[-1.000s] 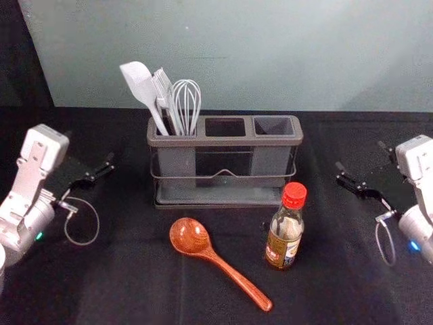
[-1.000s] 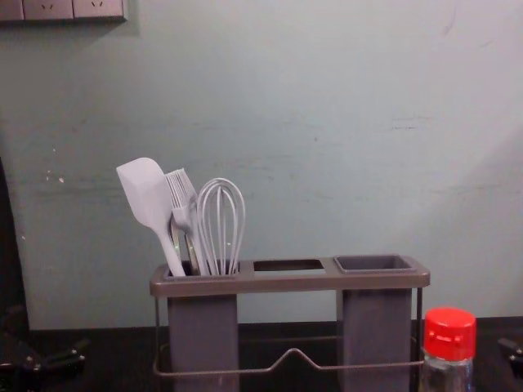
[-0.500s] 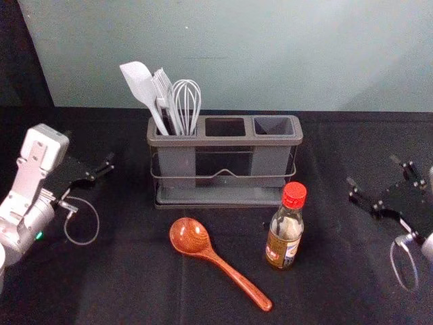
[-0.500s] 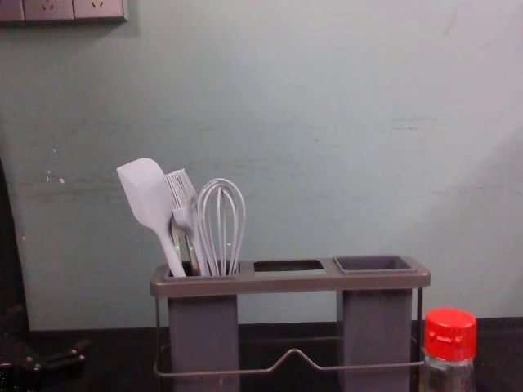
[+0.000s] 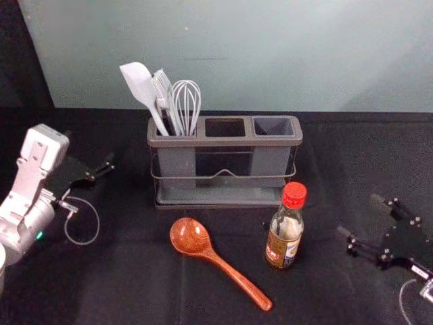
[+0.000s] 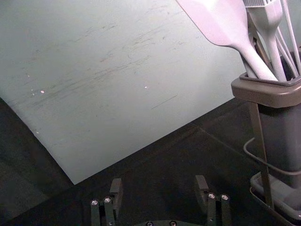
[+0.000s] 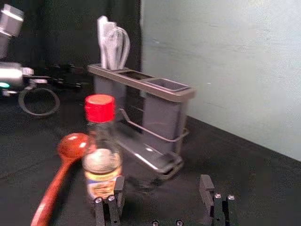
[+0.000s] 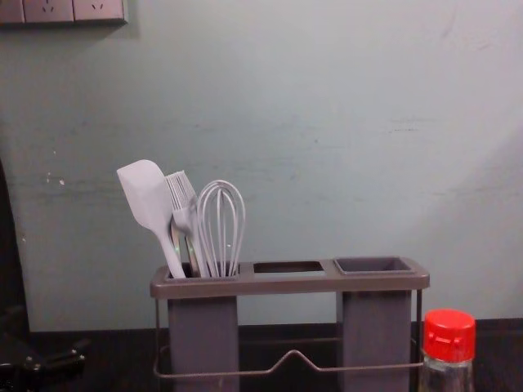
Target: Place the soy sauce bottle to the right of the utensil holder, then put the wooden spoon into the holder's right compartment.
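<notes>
your right gripper (image 5: 357, 215): fingers spread wide, empty, nearest | bottle (image 5: 285, 237): upright, off its left, go in sideways | left gripper (image 6: 159, 183): chilling toward left side of bench (image 5: 135, 284)

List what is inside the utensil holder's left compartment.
A spatula, a brush, a whisk and something metallic stand there; the compartment's walls hide their lower ends.

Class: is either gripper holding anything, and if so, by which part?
Nothing is held: the left gripper and the right gripper both have open, empty jaws.
</notes>
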`<state>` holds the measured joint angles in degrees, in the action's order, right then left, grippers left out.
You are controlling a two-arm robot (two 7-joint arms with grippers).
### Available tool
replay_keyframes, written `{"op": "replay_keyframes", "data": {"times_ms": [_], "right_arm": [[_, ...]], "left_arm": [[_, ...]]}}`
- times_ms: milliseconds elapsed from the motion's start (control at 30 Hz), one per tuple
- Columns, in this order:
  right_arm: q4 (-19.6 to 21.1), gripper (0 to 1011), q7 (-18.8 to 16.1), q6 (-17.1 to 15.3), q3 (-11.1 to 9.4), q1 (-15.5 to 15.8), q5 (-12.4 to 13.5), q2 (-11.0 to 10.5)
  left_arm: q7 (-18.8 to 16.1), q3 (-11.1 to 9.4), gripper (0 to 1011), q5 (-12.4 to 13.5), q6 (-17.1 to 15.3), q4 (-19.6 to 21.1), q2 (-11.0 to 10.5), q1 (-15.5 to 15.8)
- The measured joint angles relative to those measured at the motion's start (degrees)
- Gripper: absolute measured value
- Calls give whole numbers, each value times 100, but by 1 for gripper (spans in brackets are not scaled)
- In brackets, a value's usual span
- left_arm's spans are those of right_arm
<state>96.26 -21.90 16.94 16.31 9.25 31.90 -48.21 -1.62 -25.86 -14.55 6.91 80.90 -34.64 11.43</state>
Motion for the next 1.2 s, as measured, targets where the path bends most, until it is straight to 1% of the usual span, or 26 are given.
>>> {"op": "replay_keyframes", "data": {"times_ms": [33, 133, 233, 333, 367, 467, 500, 633, 700, 733, 800, 867, 900, 1200], "right_arm": [[12, 1003, -153, 32, -11, 37, 92, -13], [37, 1002, -347, 93, -21, 91, 199, 3], [86, 1003, -424, 137, -17, 119, 206, 79], [119, 1003, -441, 159, 17, 106, 158, 173], [145, 1002, -436, 162, 46, 84, 91, 245], [195, 1002, -429, 161, 109, 44, -42, 349], [214, 1003, -424, 147, 149, 7, -119, 417], [215, 1003, -422, 77, 258, -106, -252, 617], [190, 1002, -424, 47, 303, -168, -274, 714], [153, 1003, -430, 21, 338, -230, -278, 815], [100, 1003, -467, -14, 375, -318, -273, 944], [76, 1003, -477, -44, 395, -371, -275, 1019], [62, 1003, -480, -73, 408, -419, -289, 1092], [-24, 1002, -475, -250, 425, -593, -392, 1398]], "left_arm": [[0, 0, 1005, 0, 0, 0, 0, 0], [0, 0, 1005, 0, 0, 0, 0, 0], [0, 0, 1005, 0, 0, 0, 0, 0], [0, 0, 1005, 0, 0, 0, 0, 0], [0, 0, 1005, 0, 0, 0, 0, 0], [0, 0, 1005, 0, 0, 0, 0, 0], [0, 0, 1005, 0, 0, 0, 0, 0], [0, 0, 1005, 0, 0, 0, 0, 0], [0, 0, 1005, 0, 0, 0, 0, 0], [0, 0, 1005, 0, 0, 0, 0, 0], [0, 0, 1005, 0, 0, 0, 0, 0], [0, 0, 1005, 0, 0, 0, 0, 0], [0, 0, 1005, 0, 0, 0, 0, 0], [0, 0, 1005, 0, 0, 0, 0, 0]]}}
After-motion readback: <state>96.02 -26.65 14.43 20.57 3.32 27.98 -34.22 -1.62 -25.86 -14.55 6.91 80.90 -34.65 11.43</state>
